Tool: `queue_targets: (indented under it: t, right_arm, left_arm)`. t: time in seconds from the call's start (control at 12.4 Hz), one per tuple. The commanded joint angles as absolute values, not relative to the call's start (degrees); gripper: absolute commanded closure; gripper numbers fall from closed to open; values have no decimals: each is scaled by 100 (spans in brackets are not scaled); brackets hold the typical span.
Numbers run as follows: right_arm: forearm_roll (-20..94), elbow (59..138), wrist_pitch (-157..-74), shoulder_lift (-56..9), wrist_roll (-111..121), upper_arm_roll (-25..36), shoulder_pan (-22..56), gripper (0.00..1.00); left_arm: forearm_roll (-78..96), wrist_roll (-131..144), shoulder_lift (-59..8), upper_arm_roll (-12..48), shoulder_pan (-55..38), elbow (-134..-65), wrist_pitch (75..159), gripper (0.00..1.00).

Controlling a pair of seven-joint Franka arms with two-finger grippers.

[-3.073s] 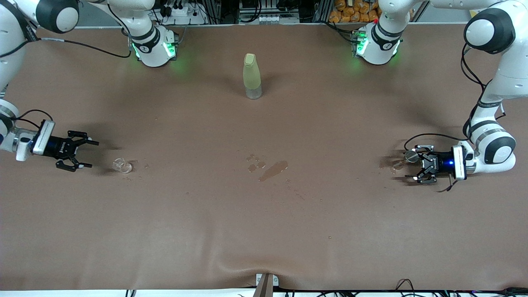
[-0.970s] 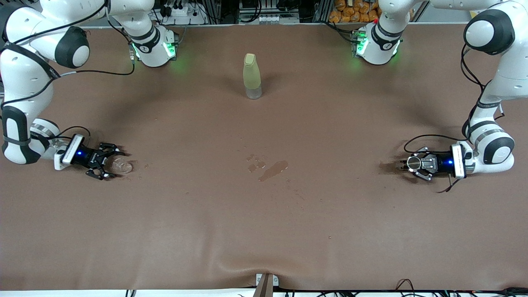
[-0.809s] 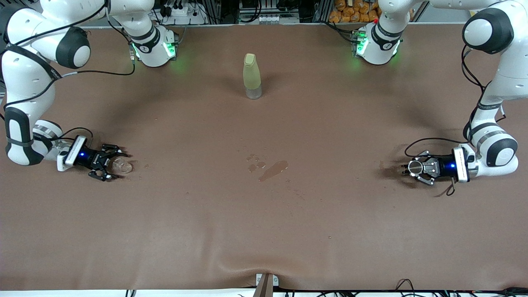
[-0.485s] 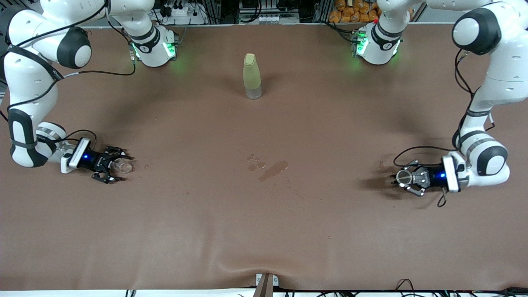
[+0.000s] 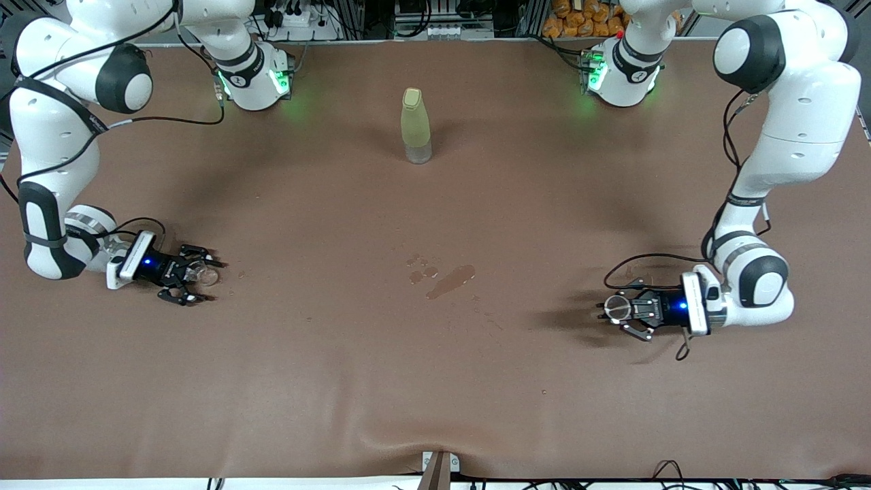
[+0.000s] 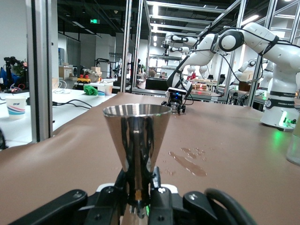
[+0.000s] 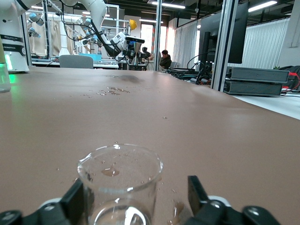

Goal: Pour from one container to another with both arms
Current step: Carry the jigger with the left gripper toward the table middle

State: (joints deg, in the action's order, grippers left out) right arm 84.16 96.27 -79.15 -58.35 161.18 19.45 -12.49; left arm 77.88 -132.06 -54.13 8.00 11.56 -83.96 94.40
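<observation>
A matt brown table covering (image 5: 435,367), smooth and leather-like, is seen rippled at the edge nearest the front camera and marked by darker wet stains (image 5: 449,280). A polished metal cone-shaped cup (image 6: 136,140) with a mirror finish is shown in the left wrist view. A clear glass beaker (image 7: 120,180), dotted with droplets, is shown in the right wrist view. A frosted, pale yellow-green plastic bottle (image 5: 416,125) is seen. Glossy white plastic shells with black bands cover both arms (image 5: 789,136).
</observation>
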Motion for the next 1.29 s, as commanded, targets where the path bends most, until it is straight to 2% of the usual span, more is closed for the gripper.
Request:
queue_targets:
  t: [0.0, 0.08, 0.16, 0.4, 0.73, 1.21]
  right_arm:
    - [8525, 9677, -7945, -5941, 17517, 1793, -1309, 71]
    - [8525, 9677, -7945, -5941, 17517, 1784, -1301, 78]
    - [8525, 9668, -7945, -5941, 17517, 1767, -1292, 81]
    - [8525, 9668, -7945, -5933, 17447, 1749, -1248, 98]
    - [8525, 9668, -7893, -5854, 16842, 1591, -1152, 100]
    - [8525, 9703, -7524, -5318, 15690, 1591, -713, 100]
  left_arm:
    - [8243, -13183, -5335, 765, 591, -8464, 9956, 100]
    - [8296, -13227, -5352, 765, 415, -8464, 10149, 100]
    - [8349, -13262, -5353, 773, 309, -8473, 10256, 100]
    - [8727, -13306, -5335, 773, 28, -8569, 10336, 100]
    - [9420, -13473, -5335, 773, -701, -8561, 11045, 100]
    - [10729, -13896, -5344, 773, -1695, -8534, 12118, 100]
